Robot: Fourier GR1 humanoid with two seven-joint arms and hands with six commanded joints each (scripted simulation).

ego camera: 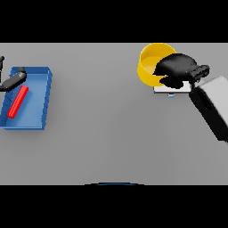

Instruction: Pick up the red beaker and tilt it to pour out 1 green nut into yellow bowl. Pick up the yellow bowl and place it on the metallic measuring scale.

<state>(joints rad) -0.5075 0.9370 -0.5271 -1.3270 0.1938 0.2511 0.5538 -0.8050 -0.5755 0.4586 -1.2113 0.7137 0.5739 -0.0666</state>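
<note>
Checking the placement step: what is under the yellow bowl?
A pale, flat slab, likely the metallic measuring scale, shows below the yellow bowl. The right robot hand covers most of it, so whether they touch cannot be seen.

A plain grey table [107,133] spans the view from side to side. At its nine o'clock side lies a blue tray [42,104], shallow and rectangular, sitting flat on the surface with its long sides running slightly askew to the table's edge. Inside the tray rests a red beaker [18,102], lying at a slant along the tray floor. At about one o'clock, well apart from the tray, a flat scale [170,90] sits on the table, only its near edge showing. A yellow bowl [149,62] stands over the scale's ten o'clock corner; whether the bowl touches the table cannot be told.
</note>
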